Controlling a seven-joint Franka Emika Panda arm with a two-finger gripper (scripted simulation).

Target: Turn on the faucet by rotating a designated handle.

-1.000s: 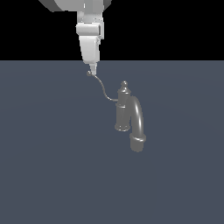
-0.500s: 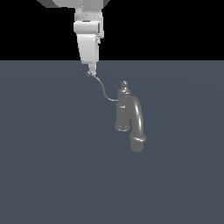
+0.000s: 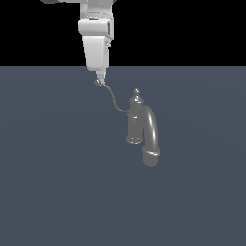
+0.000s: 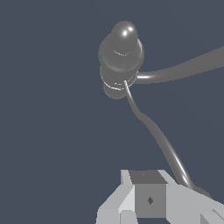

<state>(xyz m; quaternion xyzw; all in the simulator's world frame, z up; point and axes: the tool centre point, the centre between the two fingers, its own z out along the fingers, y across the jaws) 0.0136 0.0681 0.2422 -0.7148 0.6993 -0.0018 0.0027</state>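
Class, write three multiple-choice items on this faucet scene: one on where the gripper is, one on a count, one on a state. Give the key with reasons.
1. Where is the gripper?
A. at the ball-tipped end of the handle
B. over the spout mouth
C. on the knob finial

2. How many spouts does the faucet have?
A. none
B. one
C. two

3. How does the faucet column stand?
A. lying flat
B. upside down
C. upright

Key: 1 A, the gripper tip meets the handle's far end in the exterior view. 2 B, a single arched spout shows. 3 C, the column rises with its finial on top.
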